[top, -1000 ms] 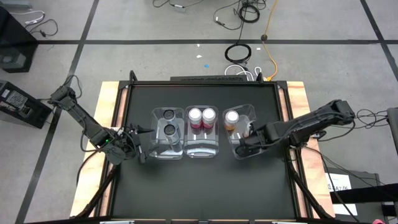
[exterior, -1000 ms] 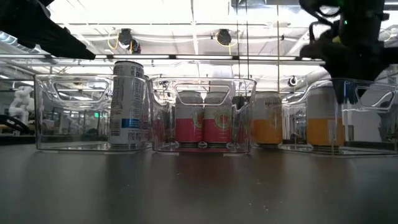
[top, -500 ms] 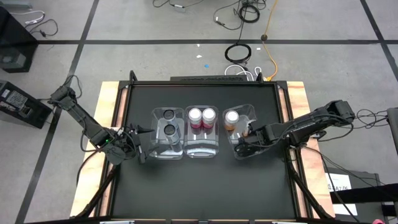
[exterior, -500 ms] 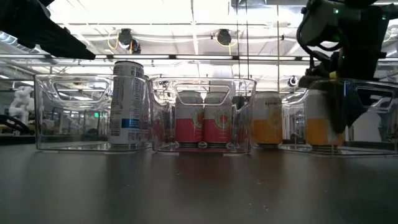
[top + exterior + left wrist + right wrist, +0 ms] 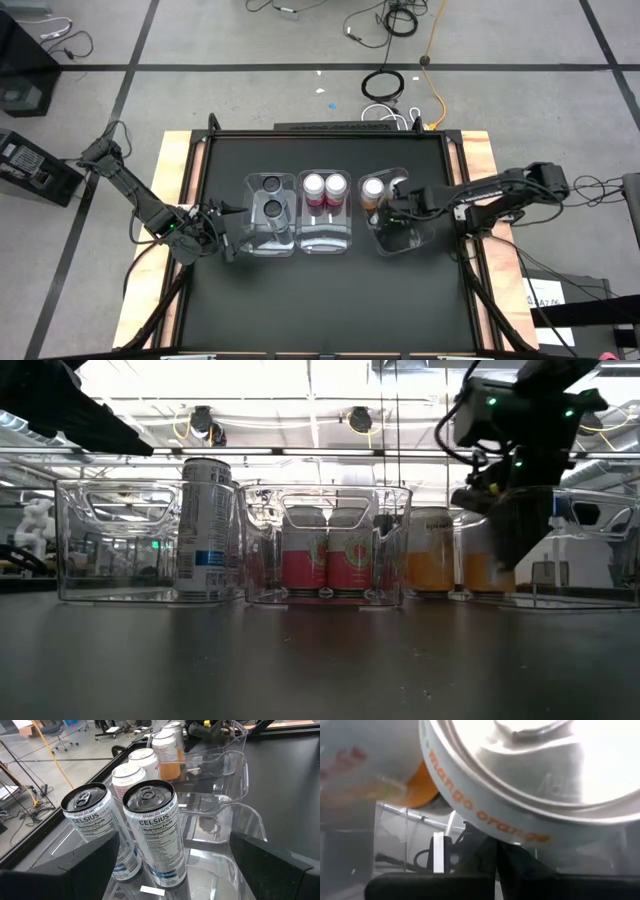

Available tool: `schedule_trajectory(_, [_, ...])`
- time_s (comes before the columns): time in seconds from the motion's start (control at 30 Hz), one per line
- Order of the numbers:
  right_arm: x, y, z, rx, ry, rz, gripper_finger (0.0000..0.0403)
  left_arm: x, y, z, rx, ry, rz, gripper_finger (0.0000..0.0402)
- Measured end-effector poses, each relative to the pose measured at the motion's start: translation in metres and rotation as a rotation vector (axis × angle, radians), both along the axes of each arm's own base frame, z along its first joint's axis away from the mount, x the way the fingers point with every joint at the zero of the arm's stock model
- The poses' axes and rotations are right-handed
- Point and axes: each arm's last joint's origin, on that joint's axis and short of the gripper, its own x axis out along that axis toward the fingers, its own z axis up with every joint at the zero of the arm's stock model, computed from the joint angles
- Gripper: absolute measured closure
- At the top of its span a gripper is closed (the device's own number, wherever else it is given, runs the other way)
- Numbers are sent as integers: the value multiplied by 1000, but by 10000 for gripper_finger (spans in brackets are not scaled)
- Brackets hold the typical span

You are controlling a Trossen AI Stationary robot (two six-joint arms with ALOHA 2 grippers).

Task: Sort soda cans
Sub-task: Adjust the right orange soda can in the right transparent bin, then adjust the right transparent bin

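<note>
High view: three clear bins in a row on the black desk (image 5: 330, 290). Left bin (image 5: 251, 243) has two dark cans (image 5: 271, 197), middle bin (image 5: 325, 240) two pink-red cans (image 5: 324, 186), right bin (image 5: 400, 240) two orange cans (image 5: 373, 188) showing at its far end. Right end effector (image 5: 392, 209) is over the right bin just beside one of those cans, fingers clenched, nothing visibly gripped. Right wrist view is filled by an orange can's silvery top (image 5: 530, 765), very close. Left end effector (image 5: 232, 232) sits at the left bin's outer side, fingers released wide, empty. Low view: both orange cans (image 5: 432, 552) stand upright.
</note>
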Motion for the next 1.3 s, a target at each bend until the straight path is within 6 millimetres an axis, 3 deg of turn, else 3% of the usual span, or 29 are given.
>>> schedule_trajectory(0.23, [12,-15,-8,-6,-15,27,403,0,0,0,-5,-5,0,15])
schedule_trajectory(0.5, [12,-14,-9,46,-17,32,403,1,-1,1,-11,-11,-1,15])
schedule_trajectory(0.73, [13,-7,25,11,-76,60,403,1,-1,1,-13,-10,-3,15])
schedule_trajectory(1.0, [-6,-5,72,23,29,44,403,1,-1,1,-15,-9,-6,15])
schedule_trajectory(1.3, [-33,9,80,36,172,-98,403,1,-1,1,-15,-9,-6,15])
